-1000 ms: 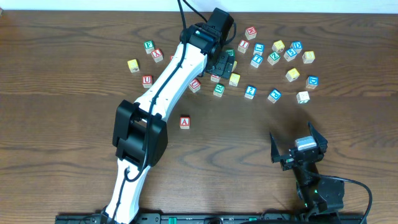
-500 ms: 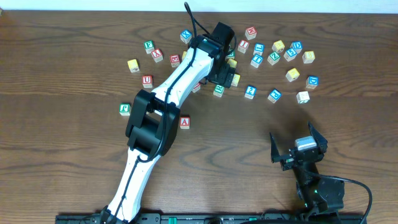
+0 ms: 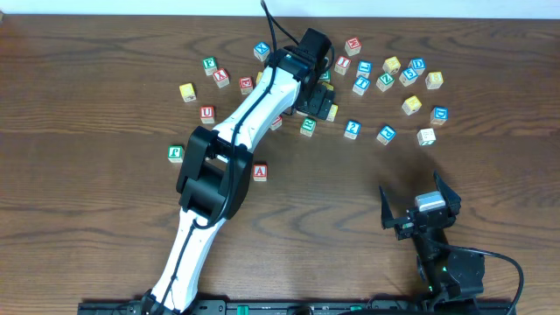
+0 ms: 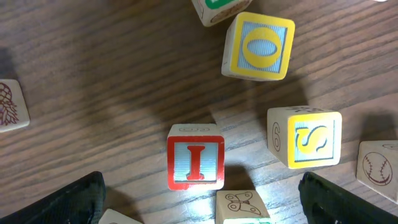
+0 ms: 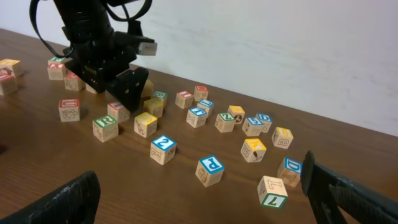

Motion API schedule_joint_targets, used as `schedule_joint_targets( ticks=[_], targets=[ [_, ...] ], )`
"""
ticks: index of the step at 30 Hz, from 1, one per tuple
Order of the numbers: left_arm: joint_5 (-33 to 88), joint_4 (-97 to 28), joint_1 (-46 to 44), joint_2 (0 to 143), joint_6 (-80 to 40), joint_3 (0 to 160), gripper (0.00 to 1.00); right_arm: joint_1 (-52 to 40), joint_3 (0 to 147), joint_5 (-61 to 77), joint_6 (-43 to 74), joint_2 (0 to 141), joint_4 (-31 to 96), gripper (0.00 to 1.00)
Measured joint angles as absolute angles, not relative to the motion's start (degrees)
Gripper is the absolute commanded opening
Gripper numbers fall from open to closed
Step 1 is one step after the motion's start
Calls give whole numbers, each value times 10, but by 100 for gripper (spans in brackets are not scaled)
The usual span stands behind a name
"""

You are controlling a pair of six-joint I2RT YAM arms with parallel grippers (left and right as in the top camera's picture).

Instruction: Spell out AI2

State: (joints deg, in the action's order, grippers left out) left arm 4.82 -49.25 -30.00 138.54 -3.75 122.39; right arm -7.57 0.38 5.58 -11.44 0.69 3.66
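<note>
Left gripper (image 3: 312, 102) wide open, holding nothing; we see the red I cube (image 4: 195, 164) on the table between its fingers, untouched. Right gripper (image 3: 420, 206) open, empty. A cube (image 3: 260, 171) sits beside the left arm; 2 cube (image 3: 352, 129) is in the cluster.

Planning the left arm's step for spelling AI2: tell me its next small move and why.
Probably lower the left end effector straight down and close on the red I cube. It stands open, the I cube lies roughly centred under it in the wrist view, and the A cube sits apart nearer the robot. Watch the butterfly cube close beside the I.
</note>
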Motion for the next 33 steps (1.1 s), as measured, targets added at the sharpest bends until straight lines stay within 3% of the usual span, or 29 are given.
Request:
schedule_joint_targets(
  ticks=[31,33],
  targets=[
    [48,-486,-297,1404,-27,1224,99,-76,4,56,-114,7,37,99],
    [48,-486,-297,1404,-27,1224,96,-76,4,56,-114,7,37,99]
  ],
)
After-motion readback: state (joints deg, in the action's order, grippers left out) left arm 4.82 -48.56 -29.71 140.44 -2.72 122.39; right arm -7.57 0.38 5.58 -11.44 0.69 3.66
